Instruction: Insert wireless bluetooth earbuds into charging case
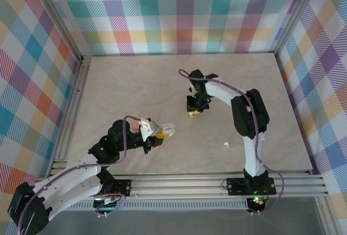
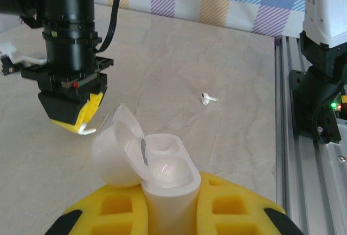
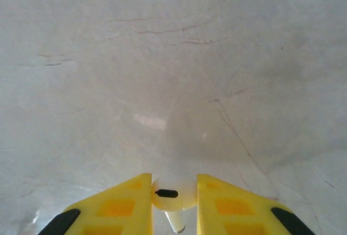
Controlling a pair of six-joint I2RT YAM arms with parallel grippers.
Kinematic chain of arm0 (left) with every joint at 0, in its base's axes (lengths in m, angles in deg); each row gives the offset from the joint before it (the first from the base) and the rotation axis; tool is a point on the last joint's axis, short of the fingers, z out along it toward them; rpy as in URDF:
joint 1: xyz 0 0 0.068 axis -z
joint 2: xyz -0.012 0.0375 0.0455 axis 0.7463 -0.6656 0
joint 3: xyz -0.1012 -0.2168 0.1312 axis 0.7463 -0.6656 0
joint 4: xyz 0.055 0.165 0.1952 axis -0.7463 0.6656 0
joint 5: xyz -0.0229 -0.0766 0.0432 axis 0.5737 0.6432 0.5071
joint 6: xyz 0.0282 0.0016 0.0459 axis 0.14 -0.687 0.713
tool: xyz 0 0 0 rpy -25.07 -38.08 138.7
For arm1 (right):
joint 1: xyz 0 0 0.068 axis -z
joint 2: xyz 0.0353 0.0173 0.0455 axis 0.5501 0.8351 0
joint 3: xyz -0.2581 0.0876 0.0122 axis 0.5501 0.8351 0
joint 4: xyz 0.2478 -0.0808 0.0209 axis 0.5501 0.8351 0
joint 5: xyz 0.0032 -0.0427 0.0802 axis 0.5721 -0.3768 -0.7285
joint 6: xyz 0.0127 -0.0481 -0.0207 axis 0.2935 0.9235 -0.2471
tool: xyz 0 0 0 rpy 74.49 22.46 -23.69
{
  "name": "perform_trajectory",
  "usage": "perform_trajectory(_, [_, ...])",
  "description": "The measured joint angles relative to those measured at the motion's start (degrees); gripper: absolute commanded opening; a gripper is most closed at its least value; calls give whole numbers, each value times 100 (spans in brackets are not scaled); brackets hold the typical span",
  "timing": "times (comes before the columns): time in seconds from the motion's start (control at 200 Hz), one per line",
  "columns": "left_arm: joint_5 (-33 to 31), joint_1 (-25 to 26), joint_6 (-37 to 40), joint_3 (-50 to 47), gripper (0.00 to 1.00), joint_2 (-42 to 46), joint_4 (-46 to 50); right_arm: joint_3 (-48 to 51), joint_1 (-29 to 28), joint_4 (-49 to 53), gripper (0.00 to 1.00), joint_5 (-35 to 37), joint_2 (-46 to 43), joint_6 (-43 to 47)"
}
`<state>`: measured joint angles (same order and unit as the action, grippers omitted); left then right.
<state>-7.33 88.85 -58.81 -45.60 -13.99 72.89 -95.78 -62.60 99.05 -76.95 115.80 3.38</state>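
- Top external: the left gripper (image 1: 158, 133) is clamped on the glossy white pebble-shaped plastic charging case (image 1: 168, 130), offering it open. The right gripper (image 1: 193, 112) hangs near, beyond the case.
- Left wrist: the case's lid (image 2: 116, 148) is tipped back with the sockets up to receive. A loose white stemmed plastic earbud (image 2: 207, 99) lies beyond the case.
- Right wrist: the right gripper's narrow jaws pinch a tiny white stemmed earbud (image 3: 169, 194) by its head, likely to carry it to the case.

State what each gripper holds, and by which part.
The left gripper clamps the open white charging case by its lower body; right gripper pinches a white earbud by its head.
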Motion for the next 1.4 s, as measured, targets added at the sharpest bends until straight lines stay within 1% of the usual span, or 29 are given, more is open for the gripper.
perform_trajectory(0.16, [-131, 0, -44, 0, 0, -129, -2, 26, 0, -103, 22, 17, -341, -13])
perform_trajectory(0.265, [-367, 0, -138, 24, 0, -245, -2, 101, 0, -195, 22, 61, -551, -13])
perform_trajectory(0.345, [-560, 0, -175, 129, 0, -448, 13, 256, 0, -289, 22, 138, -813, -17])
perform_trajectory(0.415, [-595, -2, -190, 216, 0, -645, -52, 393, 0, -387, 21, 227, -1113, -22])
perform_trajectory(0.65, [-527, 0, -273, 358, 0, -1427, -918, 737, -2, -857, 21, 448, -2358, -59])
perform_trajectory(0.88, [-256, 0, -267, 922, 0, -2387, -1891, 1154, -13, -1279, 20, 444, -3449, -85])
perform_trajectory(1.025, [-164, -2, -319, 1270, 0, -2835, -2559, 1274, -127, -1471, 20, 437, -4089, -98])
perform_trajectory(1.105, [-136, 0, -374, 1403, 0, -3058, -2920, 1416, -221, -1718, 19, 358, -4507, -105])
perform_trajectory(1.255, [-96, 0, -619, 1587, 0, -3440, -3554, 1976, -348, -2369, 19, 94, -5292, -251])
perform_trajectory(1.405, [-96, 7, -778, 1759, 0, -3622, -3930, 2323, -387, -2992, 19, -216, -5528, -354])
